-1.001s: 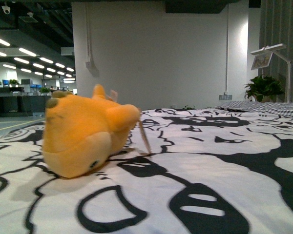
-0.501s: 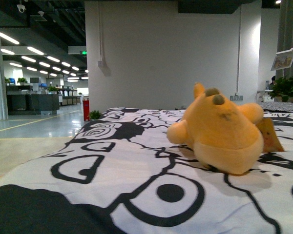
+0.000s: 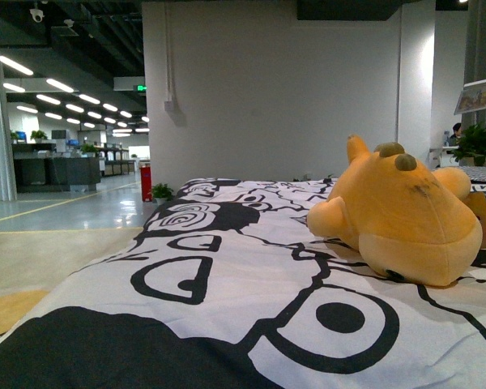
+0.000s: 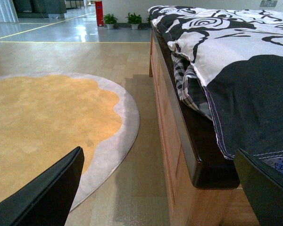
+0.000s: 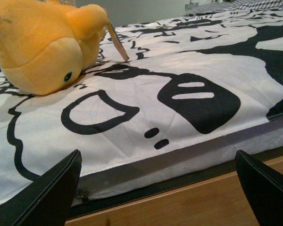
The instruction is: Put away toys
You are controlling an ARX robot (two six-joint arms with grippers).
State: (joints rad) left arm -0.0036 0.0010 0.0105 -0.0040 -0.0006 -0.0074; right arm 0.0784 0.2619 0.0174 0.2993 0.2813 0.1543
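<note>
An orange-yellow plush toy (image 3: 405, 215) lies on the black-and-white bedding (image 3: 227, 284) at the right of the front view, a tan tag at its side. It also shows in the right wrist view (image 5: 47, 44), lying on the bedding beyond the bed's edge. My right gripper (image 5: 158, 188) is open and empty, low in front of the bed's wooden side, well short of the toy. My left gripper (image 4: 160, 188) is open and empty beside the bed's corner, above the floor. Neither gripper shows in the front view.
The wooden bed frame (image 4: 179, 155) with a dark rail runs past my left gripper. A round orange rug with grey border (image 4: 47, 122) lies on the floor beside it. A red cylinder and small potted plants (image 4: 111, 19) stand far off. A potted plant (image 3: 478, 142) stands behind the bed.
The front view has swung: the toy went from the left of the picture to the right, and over the last half second shifted a little further right and looms larger.
</note>
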